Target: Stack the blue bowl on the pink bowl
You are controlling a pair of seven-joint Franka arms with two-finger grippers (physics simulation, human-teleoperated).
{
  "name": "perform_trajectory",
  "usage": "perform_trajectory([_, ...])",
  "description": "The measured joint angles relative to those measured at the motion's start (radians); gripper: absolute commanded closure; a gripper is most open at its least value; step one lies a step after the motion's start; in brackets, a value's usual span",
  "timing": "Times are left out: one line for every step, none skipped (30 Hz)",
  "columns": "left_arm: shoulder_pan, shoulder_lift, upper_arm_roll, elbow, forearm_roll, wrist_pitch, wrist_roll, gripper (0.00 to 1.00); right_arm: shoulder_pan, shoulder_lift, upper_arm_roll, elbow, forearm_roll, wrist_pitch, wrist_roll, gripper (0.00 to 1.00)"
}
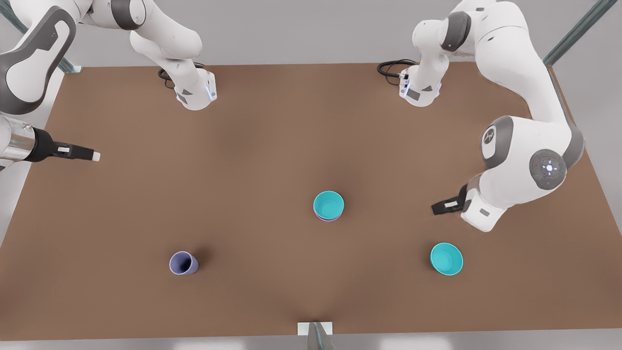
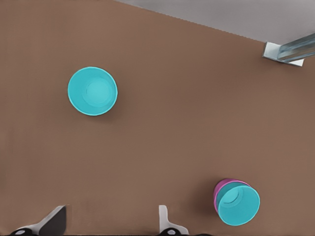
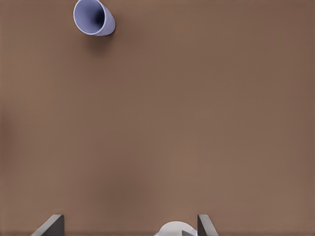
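Your blue bowl [image 1: 329, 204] sits nested in the pink bowl [image 1: 326, 218] near the middle of the table [image 1: 272, 146] — only a thin pink rim peeks out beneath it in the front view, and the left wrist view shows the pink wall [image 2: 222, 189] hugging the turquoise one. By the look of it, the stacking itself is done.

Your left gripper [image 1: 444, 206] hangs at the front view's right, fingers spread and holding nothing, between the stack and the second turquoise bowl [image 1: 446, 258], clear of both. Your right gripper [image 1: 80, 154] waits out at the front view's left edge, well apart from everything; its wrist view shows its fingers [image 3: 49, 226] parted and empty, with the lavender cup [image 3: 93, 17] standing far ahead.

What's left, I'd judge, is simply backing the left arm off — keep it high so it doesn't clip the stack or the spare bowl.
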Motion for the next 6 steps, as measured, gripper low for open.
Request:
perform_trajectory([0.017,-0.028,0.000,-0.037,0.035,-0.022,0.011,0.00,0.000,0.000,0.000,0.000,0.000,0.000,0.000,0.00])
perform_trajectory([0.024,-0.123,0.000,-0.171,0.062,-0.011,0.029,0.00,0.000,0.000,0.000,0.000,0.000,0.000,0.000,0.00])
perform_trajectory([0.028,-0.191,0.000,-0.258,0.081,-0.003,0.048,0.00,0.000,0.000,0.000,0.000,0.000,0.000,0.000,0.00])
perform_trajectory([0.029,-0.226,-0.001,-0.288,0.094,-0.007,0.065,0.00,0.000,0.000,0.000,0.000,0.000,0.000,0.000,0.00])
perform_trajectory([0.029,-0.244,-0.002,-0.299,0.104,-0.017,0.082,0.00,0.000,0.000,0.000,0.000,0.000,0.000,0.000,0.00])
perform_trajectory([0.029,-0.253,-0.004,-0.305,0.112,-0.027,0.098,0.00,0.000,0.001,0.000,0.000,0.000,0.000,0.000,0.00])
